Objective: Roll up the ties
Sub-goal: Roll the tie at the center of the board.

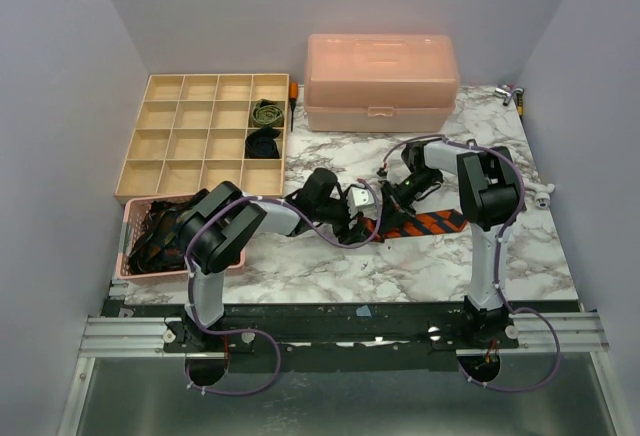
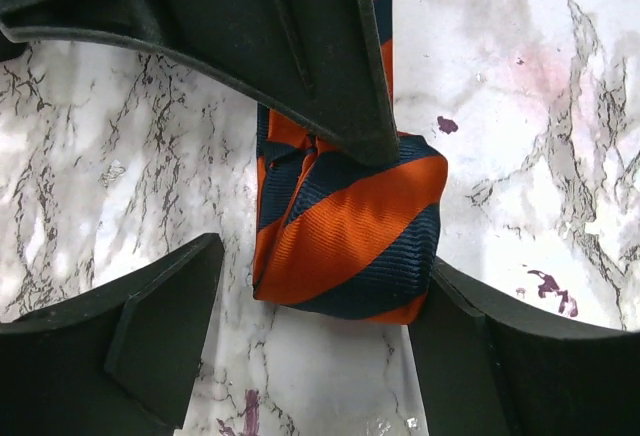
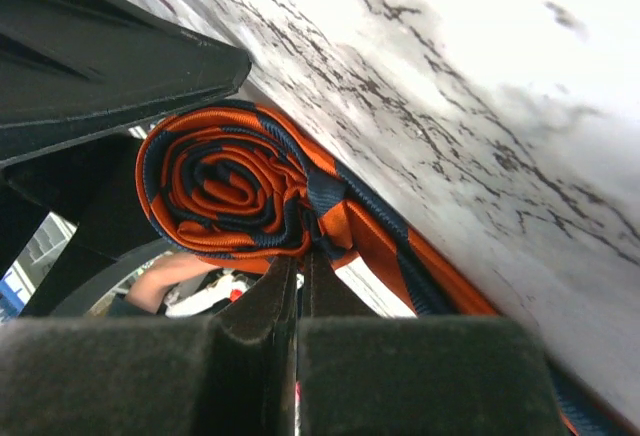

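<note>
Ties [image 1: 160,231], dark and heaped, fill a pink basket [image 1: 128,256] at the near left corner of the marble tabletop [image 1: 520,246]. Behind it, at the far left corner, a wooden divided tray [image 1: 170,146] holds a rolled olive tie [image 1: 266,112] and, one compartment nearer, a rolled black tie [image 1: 264,144], both in its rightmost column.

The left gripper [image 1: 352,214] reaches to the middle of the tabletop. In the left wrist view its fingers [image 2: 150,346] stand wide apart on either side of the orange-and-navy striped tie [image 2: 345,231] and do not grip it; the right-hand one sits just beside the roll's lower corner.

One end of that striped tie is wound into a tight spiral, seen end-on in the right wrist view, and the unrolled length runs flat toward the right edge of the tabletop.

The right gripper [image 1: 397,196] meets the roll from the far side. Its fingers [image 3: 400,376] are closed flat against each other, tips touching the roll's edge; whether any fabric is pinched between them I cannot tell.

A pink plastic lidded box [image 1: 380,81] sits closed at the far edge, right of the tray.
</note>
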`<state>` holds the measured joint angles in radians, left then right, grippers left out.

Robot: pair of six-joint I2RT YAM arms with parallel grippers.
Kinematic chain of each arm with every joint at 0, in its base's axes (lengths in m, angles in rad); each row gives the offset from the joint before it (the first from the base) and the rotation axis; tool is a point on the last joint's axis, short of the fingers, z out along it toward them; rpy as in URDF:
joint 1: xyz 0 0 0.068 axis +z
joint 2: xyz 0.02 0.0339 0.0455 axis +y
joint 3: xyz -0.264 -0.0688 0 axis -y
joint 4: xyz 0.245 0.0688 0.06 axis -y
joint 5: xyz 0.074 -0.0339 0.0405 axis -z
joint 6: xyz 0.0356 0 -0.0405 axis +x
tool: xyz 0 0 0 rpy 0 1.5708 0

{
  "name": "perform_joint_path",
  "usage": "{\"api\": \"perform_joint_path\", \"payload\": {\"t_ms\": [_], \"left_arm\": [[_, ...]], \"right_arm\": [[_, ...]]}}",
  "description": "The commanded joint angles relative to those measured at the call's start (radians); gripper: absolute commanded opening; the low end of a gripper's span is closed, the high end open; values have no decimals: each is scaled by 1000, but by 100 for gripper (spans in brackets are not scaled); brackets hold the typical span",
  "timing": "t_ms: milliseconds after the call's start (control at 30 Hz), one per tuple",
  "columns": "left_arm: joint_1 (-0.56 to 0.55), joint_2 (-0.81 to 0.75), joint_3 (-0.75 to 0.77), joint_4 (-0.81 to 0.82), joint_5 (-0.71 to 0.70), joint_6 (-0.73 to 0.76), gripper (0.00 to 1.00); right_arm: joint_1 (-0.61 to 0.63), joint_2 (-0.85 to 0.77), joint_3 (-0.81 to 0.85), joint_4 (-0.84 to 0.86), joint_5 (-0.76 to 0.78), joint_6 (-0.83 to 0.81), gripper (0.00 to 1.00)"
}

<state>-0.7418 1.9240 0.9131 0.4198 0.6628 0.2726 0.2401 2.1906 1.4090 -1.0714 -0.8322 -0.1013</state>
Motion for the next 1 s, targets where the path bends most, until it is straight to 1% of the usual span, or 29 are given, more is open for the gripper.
{"api": "perform_joint_path", "payload": {"t_ms": [0, 233, 267, 333, 467, 567, 600, 667, 700, 767, 833, 967], "left_arm": [[5, -20, -2, 65, 44, -5, 73], [-8, 6, 13, 116, 98, -17, 71], [-11, 10, 17, 115, 99, -11, 69], [-17, 19, 31, 82, 100, 10, 56], [-22, 27, 37, 25, 95, 46, 40], [-21, 30, 41, -57, 84, 70, 20], [-17, 28, 37, -76, 83, 76, 15], [-11, 20, 19, -101, 81, 82, 6], [-7, 17, 7, -112, 86, 86, 4], [-4, 11, -7, -123, 86, 98, 3], [-2, 9, -12, -129, 90, 103, 2], [-3, 10, 2, -140, 100, 99, 1]], "right_arm": [[8, 120, -10, 205, 393, -25, 0], [8, 143, 17, 176, 385, -28, 0], [8, 145, 19, 171, 383, -30, 0], [8, 143, 21, 168, 376, -34, 0], [8, 127, 36, 156, 344, -41, 0], [6, 83, 50, 121, 275, -65, 1], [0, 53, 56, 105, 248, -72, 5], [-31, -8, 59, 75, 173, -77, 17], [-51, -37, 58, 72, 143, -73, 20], [-83, -100, 36, 94, 110, -48, 22], [-90, -137, 5, 142, 120, -19, 22], [-90, -179, -101, 293, 105, 95, 18]]}}
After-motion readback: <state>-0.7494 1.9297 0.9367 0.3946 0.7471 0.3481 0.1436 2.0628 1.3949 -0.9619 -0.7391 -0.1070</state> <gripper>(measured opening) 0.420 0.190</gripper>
